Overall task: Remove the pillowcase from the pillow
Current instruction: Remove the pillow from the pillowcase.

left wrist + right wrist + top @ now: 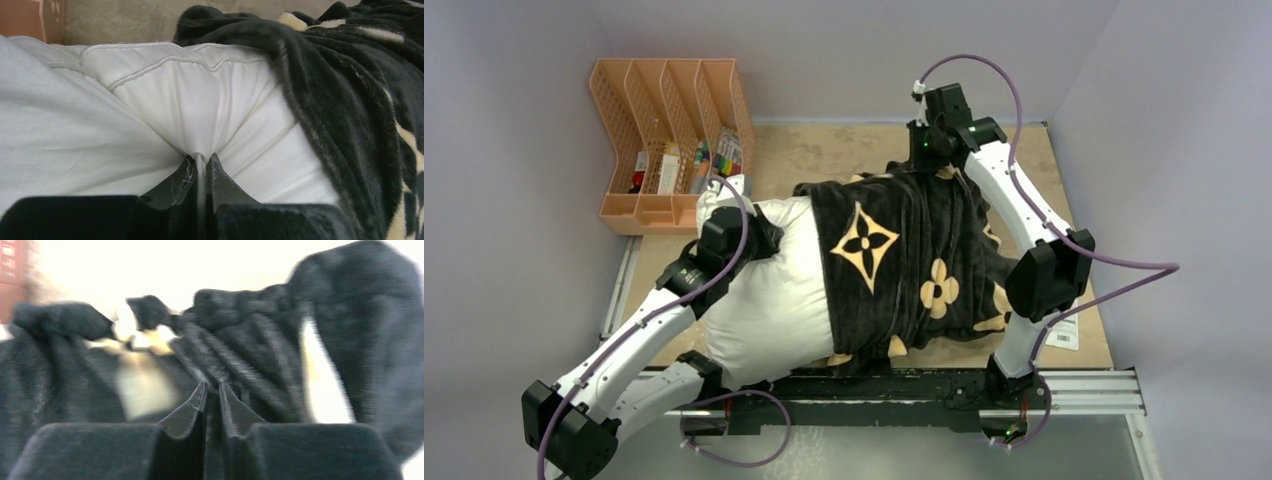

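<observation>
The white pillow (769, 285) lies across the table, its left half bare. The black pillowcase (924, 255) with tan motifs covers its right half, bunched in folds toward the back right. My left gripper (759, 232) is shut on a pinch of the pillow's white fabric (200, 125), with the pillowcase edge (340, 115) just to its right in the left wrist view. My right gripper (932, 150) is at the far edge of the pillowcase. In the blurred right wrist view its jaws (212, 390) are shut on a fold of the black pillowcase (235, 360).
An orange file organiser (664, 140) with small items stands at the back left, just beyond the pillow's corner. A white paper tag (1064, 335) lies at the table's right edge. Grey walls close in the back and sides.
</observation>
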Controlling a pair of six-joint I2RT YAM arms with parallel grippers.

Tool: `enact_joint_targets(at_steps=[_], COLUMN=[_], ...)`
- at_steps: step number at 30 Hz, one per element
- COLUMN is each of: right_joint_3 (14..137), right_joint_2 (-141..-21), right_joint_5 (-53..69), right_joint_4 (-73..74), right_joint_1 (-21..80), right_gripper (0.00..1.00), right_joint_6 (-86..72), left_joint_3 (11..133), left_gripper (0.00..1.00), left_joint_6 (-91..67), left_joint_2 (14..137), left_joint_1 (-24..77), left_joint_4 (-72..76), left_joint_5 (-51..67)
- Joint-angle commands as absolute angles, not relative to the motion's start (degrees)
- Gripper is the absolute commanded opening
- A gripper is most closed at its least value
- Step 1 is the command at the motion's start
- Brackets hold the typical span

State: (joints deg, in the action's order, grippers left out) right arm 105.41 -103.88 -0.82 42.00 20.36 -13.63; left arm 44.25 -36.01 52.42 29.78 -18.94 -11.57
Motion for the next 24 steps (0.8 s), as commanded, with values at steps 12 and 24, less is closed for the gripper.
enact_joint_targets(at_steps=[12,24], right_joint_3=[81.5,62.7], right_joint_2=[-72.3,-69.5], right_joint_5=[13.4,4.0], right_joint_4=[37.8,35.9], right_joint_1=[16.6,28.4], right_gripper=[0.73,0.63], right_joint_6=[-12.5,-26.5], left_joint_3=[74.2,82.2], left_gripper=[0.00,0.68], left_joint_6=[-26.9,-25.9], left_joint_2=[79.6,82.8], left_joint_1=[14.0,12.2], left_joint_4=[-26.4,-32.5], left_joint_5=[-3.7,-0.6])
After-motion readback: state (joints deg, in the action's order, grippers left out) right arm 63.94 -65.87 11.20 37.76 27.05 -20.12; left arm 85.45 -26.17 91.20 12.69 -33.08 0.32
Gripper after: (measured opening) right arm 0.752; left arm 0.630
